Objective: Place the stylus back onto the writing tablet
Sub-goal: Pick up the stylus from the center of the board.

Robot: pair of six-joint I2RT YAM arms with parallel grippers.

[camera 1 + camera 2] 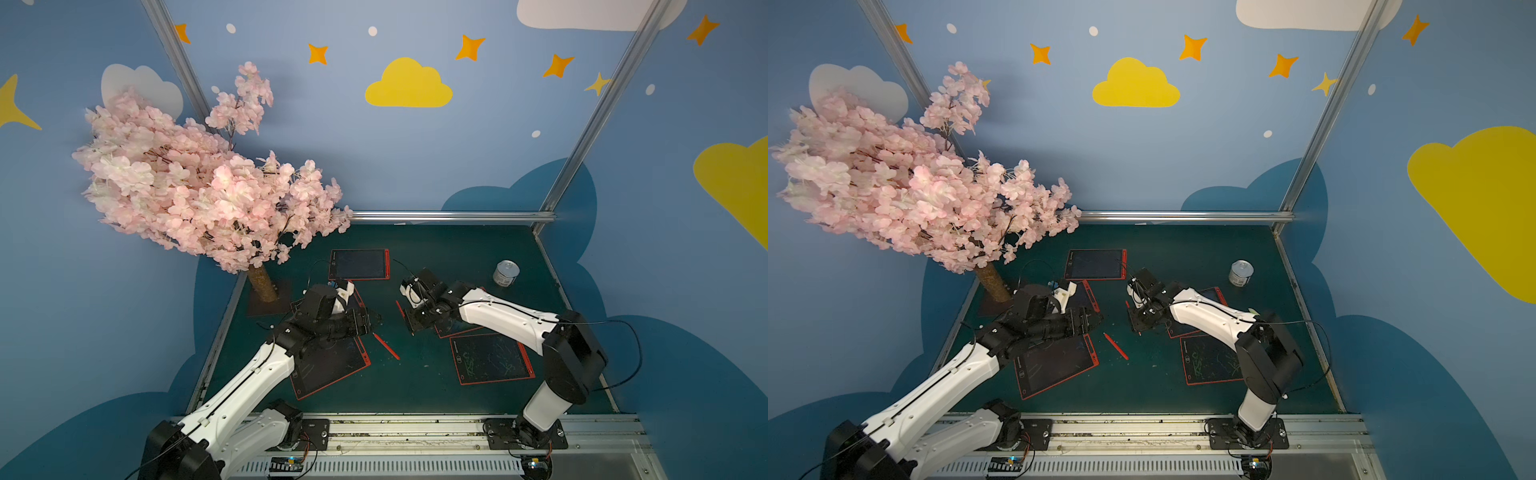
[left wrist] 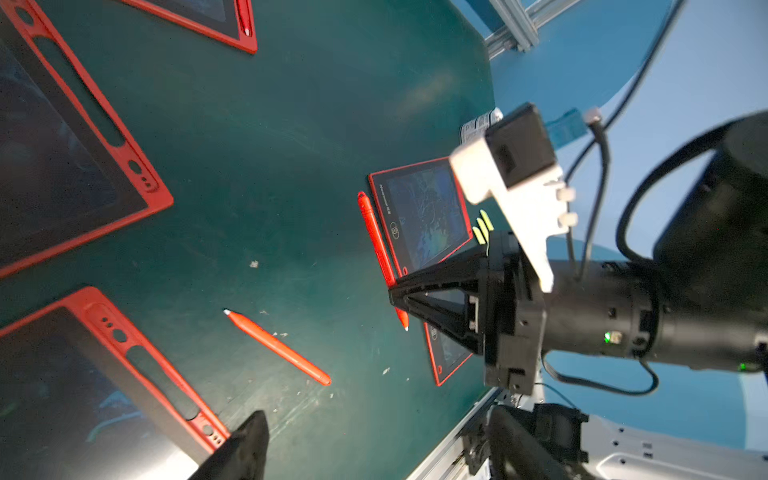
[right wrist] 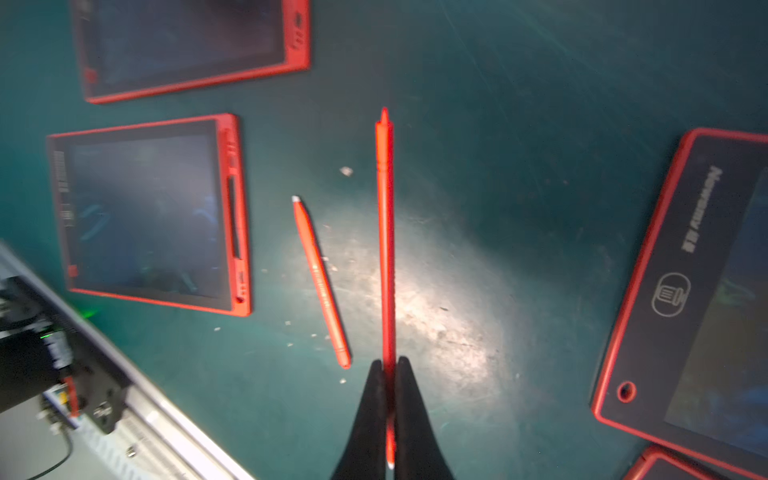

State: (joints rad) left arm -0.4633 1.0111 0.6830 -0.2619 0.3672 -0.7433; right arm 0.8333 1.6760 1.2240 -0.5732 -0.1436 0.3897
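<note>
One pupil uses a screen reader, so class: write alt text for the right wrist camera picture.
The right gripper is shut on a thin orange-red plastic stylus held out over the dark green table mat. A second matching stylus lies loose on the mat beside it, among flat red-framed writing tablets.

The left arm [image 1: 249,374] is stretched forward from its base and bent inward at the wrist, so that the left end effector [image 1: 360,322] is pointed toward the middle, low above the counter [image 1: 415,374]. Its jaws seem to be parted, with both fingers caught in the left wrist view. The right arm [image 1: 511,318] is raised at the elbow and angled inward and down. The right end effector [image 3: 387,368] is closed, both fingers pinched on a stylus [image 3: 385,232] gripped near its tip end. The two end effectors are faced toward each other, apart.
</note>
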